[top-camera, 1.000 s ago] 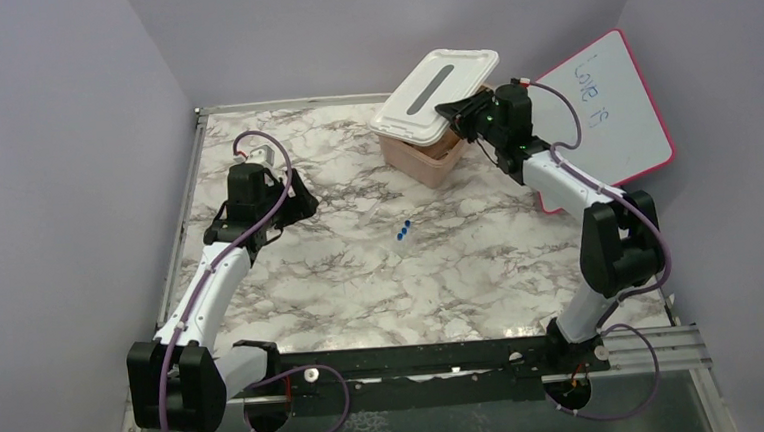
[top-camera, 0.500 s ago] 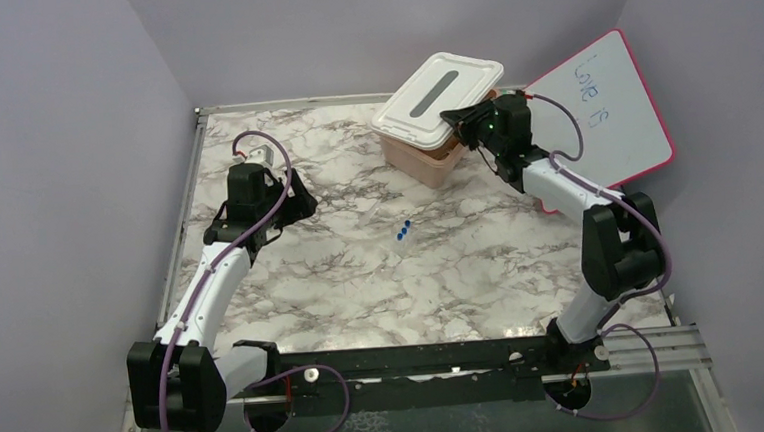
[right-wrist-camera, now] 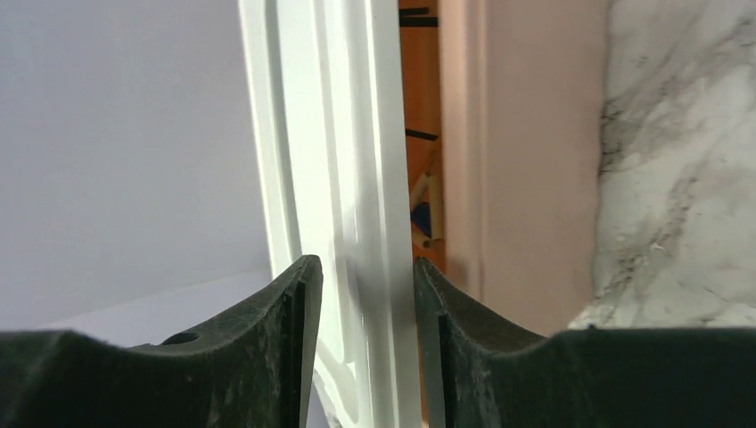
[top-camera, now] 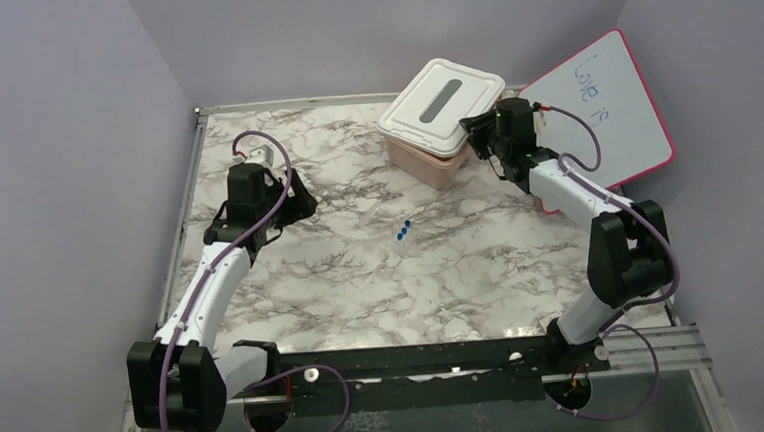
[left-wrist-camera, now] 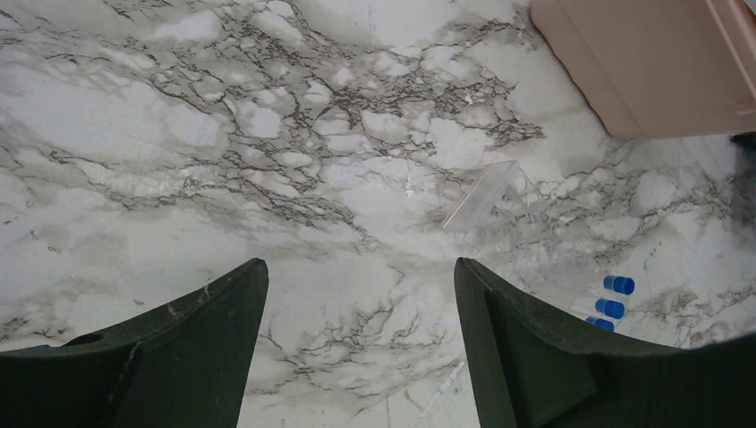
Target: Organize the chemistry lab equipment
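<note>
Three tiny blue-tipped pieces (top-camera: 403, 230) lie in a short row mid-table; in the left wrist view these blue-tipped pieces (left-wrist-camera: 612, 303) peek past my right finger. My left gripper (top-camera: 301, 199) (left-wrist-camera: 357, 267) hovers open over bare marble, left of them, holding nothing. My right gripper (top-camera: 471, 128) (right-wrist-camera: 361, 263) is at the right edge of the pink bin (top-camera: 437, 165), jaws open on either side of the white lid's (top-camera: 441, 97) (right-wrist-camera: 348, 134) rim. The lid rests almost flat on the bin. Through the slit under it, tan and blue items (right-wrist-camera: 421, 218) show inside.
A pink-framed whiteboard (top-camera: 602, 102) leans on the right wall just behind my right arm. A small clear plastic piece (left-wrist-camera: 486, 192) lies on the marble ahead of my left gripper. The bin's pink wall (left-wrist-camera: 660, 62) fills that view's top right corner.
The lid, held tilted up over the bin a second ago, has come down onto it. My right gripper moved right and its jaws widened off the rim. The left arm has not moved.
</note>
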Tool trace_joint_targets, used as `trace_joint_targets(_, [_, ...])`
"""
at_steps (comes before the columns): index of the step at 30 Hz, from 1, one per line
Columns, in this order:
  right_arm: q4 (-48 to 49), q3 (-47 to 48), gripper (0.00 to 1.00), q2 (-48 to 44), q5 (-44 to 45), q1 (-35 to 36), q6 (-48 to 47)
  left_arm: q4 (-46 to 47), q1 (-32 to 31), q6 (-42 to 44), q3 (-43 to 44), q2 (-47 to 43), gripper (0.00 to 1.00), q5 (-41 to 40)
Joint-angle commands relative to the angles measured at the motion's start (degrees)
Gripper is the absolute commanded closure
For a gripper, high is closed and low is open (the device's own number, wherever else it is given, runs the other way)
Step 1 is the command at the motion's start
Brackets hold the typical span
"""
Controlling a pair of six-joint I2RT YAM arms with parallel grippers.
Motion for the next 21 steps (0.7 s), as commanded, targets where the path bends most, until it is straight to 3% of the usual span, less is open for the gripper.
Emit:
trace_joint_targets(1, [-7.2, -0.3, 0.53, -2.9, 6.2, -0.2, 1.5, 1.3, -0.3, 0.6, -0.2, 0.3, 0.21, -1.0])
trace_joint_targets(7, [-15.2, 2.7, 0.44, -4.6, 11.1, -0.1, -2.2, 1.3, -0.3, 0.6, -0.1, 0.4, 0.21, -1.0])
trace_joint_targets(12, [-13.7, 2.7, 0.35, -5.6, 12.4, -0.2, -9.7, 1.3, -0.3, 0.4, 0.0, 0.8, 0.21, -0.5])
trace_joint_targets(21, [-16.2, 7.0, 0.29, -0.1, 4.6, -0.1, -21.2, 1.3, -0.3, 0.4, 0.0, 0.7, 0.21, -0.3])
